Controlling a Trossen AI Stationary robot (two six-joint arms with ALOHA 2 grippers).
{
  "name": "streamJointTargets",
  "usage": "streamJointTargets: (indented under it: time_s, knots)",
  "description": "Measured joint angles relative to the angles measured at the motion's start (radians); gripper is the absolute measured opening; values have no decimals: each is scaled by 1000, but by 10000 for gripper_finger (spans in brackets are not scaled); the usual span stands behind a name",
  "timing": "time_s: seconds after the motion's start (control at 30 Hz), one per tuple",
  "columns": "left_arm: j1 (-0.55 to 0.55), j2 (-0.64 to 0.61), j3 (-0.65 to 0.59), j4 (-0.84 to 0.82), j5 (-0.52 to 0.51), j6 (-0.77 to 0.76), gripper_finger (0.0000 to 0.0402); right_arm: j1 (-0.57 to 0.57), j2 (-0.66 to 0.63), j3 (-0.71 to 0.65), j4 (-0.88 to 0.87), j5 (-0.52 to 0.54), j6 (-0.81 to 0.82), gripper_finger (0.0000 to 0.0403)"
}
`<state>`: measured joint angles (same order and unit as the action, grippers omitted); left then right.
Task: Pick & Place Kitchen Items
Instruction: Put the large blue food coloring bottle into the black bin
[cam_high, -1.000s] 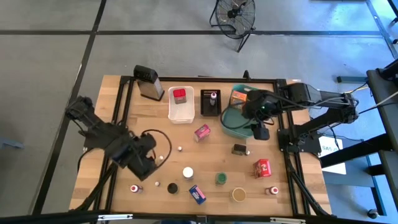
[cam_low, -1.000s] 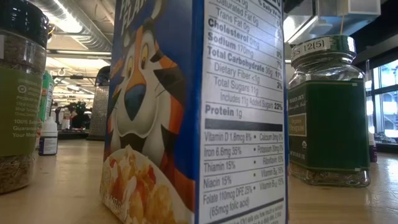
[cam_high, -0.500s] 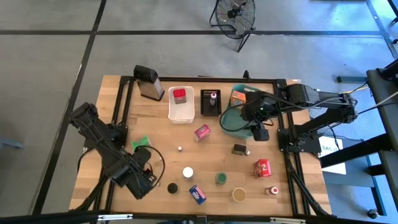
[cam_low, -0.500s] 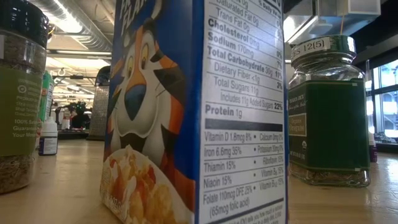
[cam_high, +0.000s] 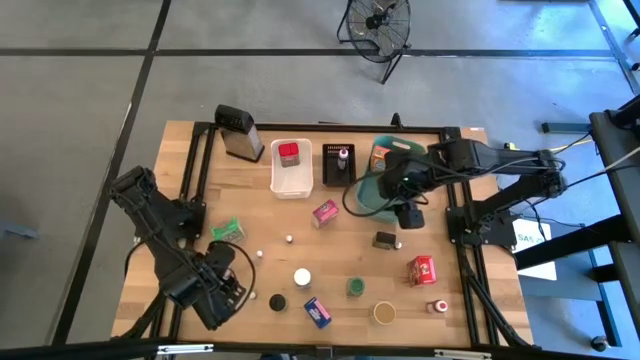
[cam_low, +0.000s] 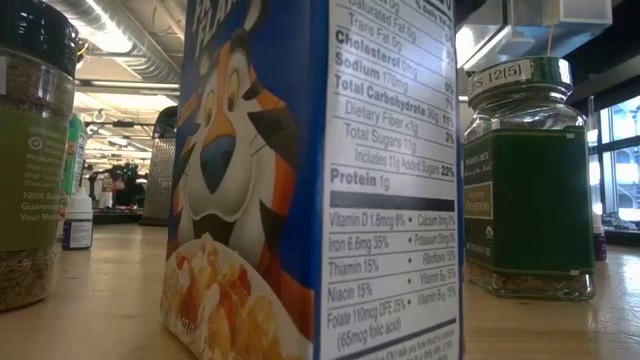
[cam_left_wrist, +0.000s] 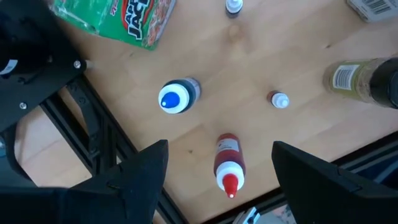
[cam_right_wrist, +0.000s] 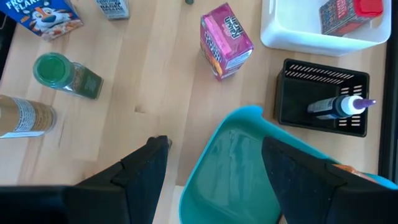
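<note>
Left gripper (cam_left_wrist: 214, 163), fingers spread wide and empty, hovers above the red-capped bottle (cam_left_wrist: 227, 163); likely light, rigid, slippery plastic; best gripped across its body; right gripper (cam_right_wrist: 208, 163), wide, empty, over teal basket (cam_right_wrist: 233, 168).

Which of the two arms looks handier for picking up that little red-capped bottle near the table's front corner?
The left one, probably. Its open gripper hangs right over the red-capped bottle, which lies between the fingers. The right gripper is across the table, open and empty, over the teal basket.
</note>
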<state>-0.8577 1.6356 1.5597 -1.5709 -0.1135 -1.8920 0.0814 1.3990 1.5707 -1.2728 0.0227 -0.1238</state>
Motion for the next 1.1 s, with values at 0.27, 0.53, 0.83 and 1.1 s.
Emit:
streamJointTargets:
  time_s: [0.27,0.53,0.83,1.1]
  knots:
    - [2,-54,-96,0,72,-34,283,0,17,0,13,0,-40,264]
    - [-26,-249,-371,189,31,-129,283,0,16,0,13,0,-49,264]
    - [-18,-275,-457,287,52,-124,283,0,16,0,24,0,-49,264]
    - [-18,-253,-457,287,33,-125,283,0,16,0,25,0,-41,264]
